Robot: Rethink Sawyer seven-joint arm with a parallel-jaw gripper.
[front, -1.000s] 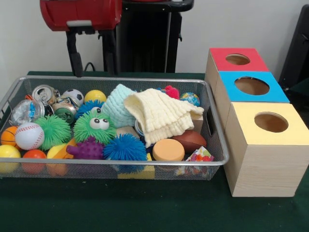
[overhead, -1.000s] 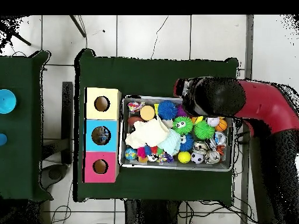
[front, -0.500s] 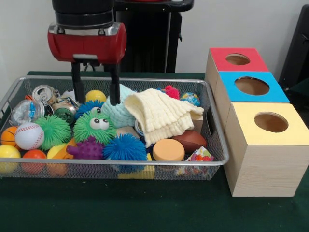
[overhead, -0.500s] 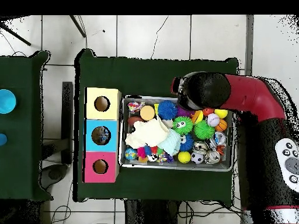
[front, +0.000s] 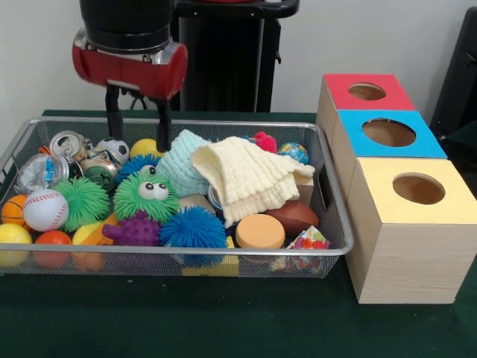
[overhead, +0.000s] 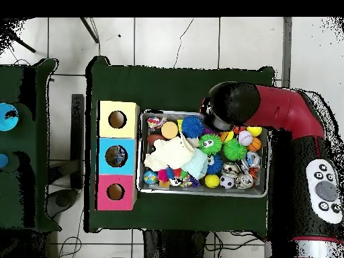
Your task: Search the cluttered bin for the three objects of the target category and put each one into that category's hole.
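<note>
A silver wire-mesh bin (front: 328, 195) sits on the green counter, heaped with small balls, spiky rubber toys such as a green one with googly eyes (front: 146, 195), crushed cans and a cream knitted cloth (front: 250, 177) draped over the middle. Just beside its right end in the front view stand three pale wooden boxes in a row, each with a round hole on top: a yellow-topped box (front: 412, 224) nearest, a blue-topped box (front: 387, 135) in the middle and a red-topped box (front: 365, 92) farthest.

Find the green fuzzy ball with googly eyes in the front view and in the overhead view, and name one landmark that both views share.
Front view: the green fuzzy ball with googly eyes sits left of centre in the wire bin, behind the blue spiky ball.
Overhead view: it lies mid-bin, right of the cream cloth.
Shared landmark: the yellow-topped box.
</note>
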